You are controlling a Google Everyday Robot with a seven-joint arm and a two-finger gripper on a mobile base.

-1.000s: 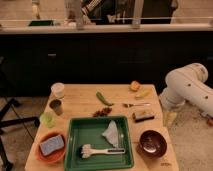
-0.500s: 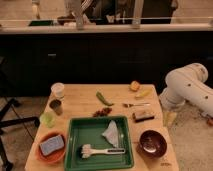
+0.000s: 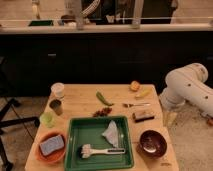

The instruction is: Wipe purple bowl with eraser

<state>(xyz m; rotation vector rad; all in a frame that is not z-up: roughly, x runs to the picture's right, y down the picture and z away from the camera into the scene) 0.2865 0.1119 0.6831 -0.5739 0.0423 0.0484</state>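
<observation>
The purple bowl (image 3: pixel 152 143) sits at the front right corner of the wooden table (image 3: pixel 80 102), upright, with a shiny inside. The eraser (image 3: pixel 143 115), a pale block on a dark base, lies on the table just behind the bowl. My white arm (image 3: pixel 187 87) comes in from the right. My gripper (image 3: pixel 170 118) hangs just off the table's right edge, to the right of the eraser and apart from it. It holds nothing that I can see.
A green tray (image 3: pixel 80 125) holds a white cloth (image 3: pixel 112 134) and a brush (image 3: pixel 102 150). An orange bowl (image 3: pixel 44 157) with a blue-grey sponge (image 3: pixel 52 144) is at the front left. Three cups (image 3: pixel 55 106) stand at the left. A green chili (image 3: pixel 103 98), fork (image 3: pixel 136 105) and fruit (image 3: pixel 134 85) lie at the back.
</observation>
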